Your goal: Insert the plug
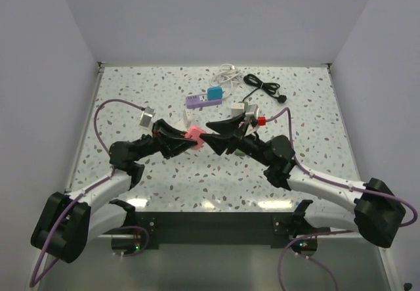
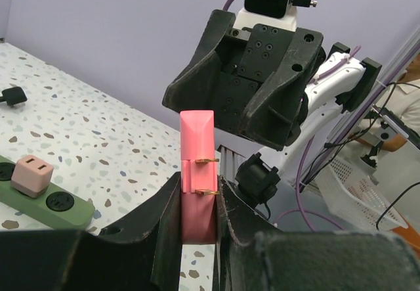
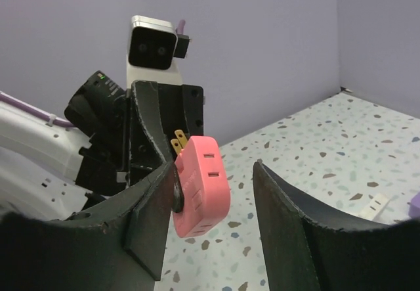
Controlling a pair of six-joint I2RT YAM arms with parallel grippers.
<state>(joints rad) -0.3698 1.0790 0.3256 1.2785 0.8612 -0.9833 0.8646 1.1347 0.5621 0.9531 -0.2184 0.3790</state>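
From above, you see both arms meeting over the middle of the table [image 1: 197,176]. The pink plug [image 1: 194,137] is held up between the left gripper [image 1: 189,140] and the right gripper [image 1: 210,140], and the power strip [image 1: 194,101] lies farther back. In the left wrist view, your left fingers are clamped on the plug's body, its prongs pointing sideways. In the right wrist view, the right jaws stand apart around the plug, one finger just beside it and a gap to the other.

Left pincer [image 2: 198,191] clamps the pink plug [image 2: 197,136], prongs [image 2: 206,161] facing left.
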